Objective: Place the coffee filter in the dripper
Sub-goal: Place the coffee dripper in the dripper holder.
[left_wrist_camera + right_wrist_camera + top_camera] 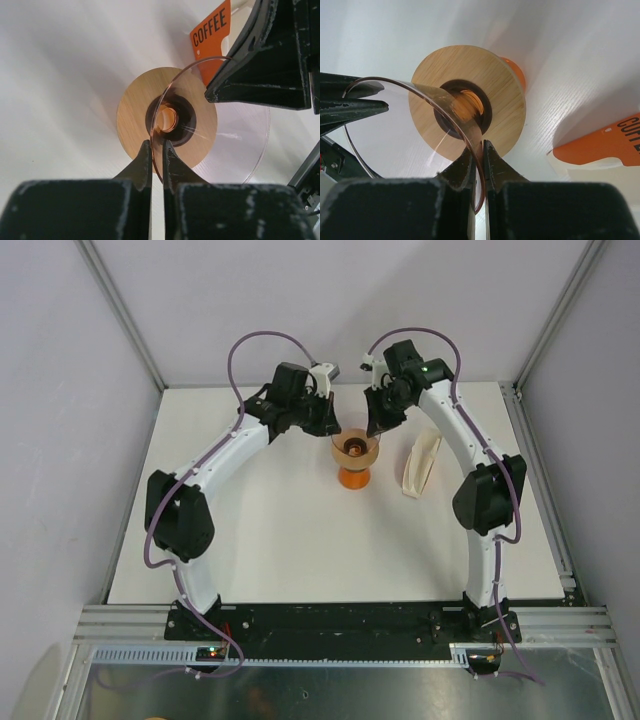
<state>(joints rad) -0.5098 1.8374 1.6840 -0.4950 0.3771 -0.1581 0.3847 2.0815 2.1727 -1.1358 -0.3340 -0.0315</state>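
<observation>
At the near edge of the white counter (260, 530) the two arm bases are bolted side by side. Both arms arch away and inward and meet over the middle of the counter.

The left tool (335, 430) is clenched on the near-left rim of the dripper (356, 445). In its own wrist view, the left tool (156, 150) has its two black fingertips pinched almost together, with the thin pinkish rim between them. The right tool (376, 430) grasps the opposite side of the same rim. Its wrist view shows the right tool (481, 150) nipped on the rim in the same way, and across the clear cone the left tool (370, 96) holds the far edge. From the left wrist, the right tool (210, 94) shows as a black wedge biting the rim at the upper right.

The dripper (235, 140) (390, 130) is thus held by both tools, its narrow end pointing into the centre hole of a flat wooden ring (135, 115) (495, 85). Whether the stem is seated there cannot be told. The ring lies on top of an orange glass beaker (354, 478) (514, 70), which stands upright on the counter.

Just right of the beaker and apart from it lies a cream bundle of filters (420, 465) (600, 172). It carries an orange label (212, 27) (605, 142) printed COFFEE.
</observation>
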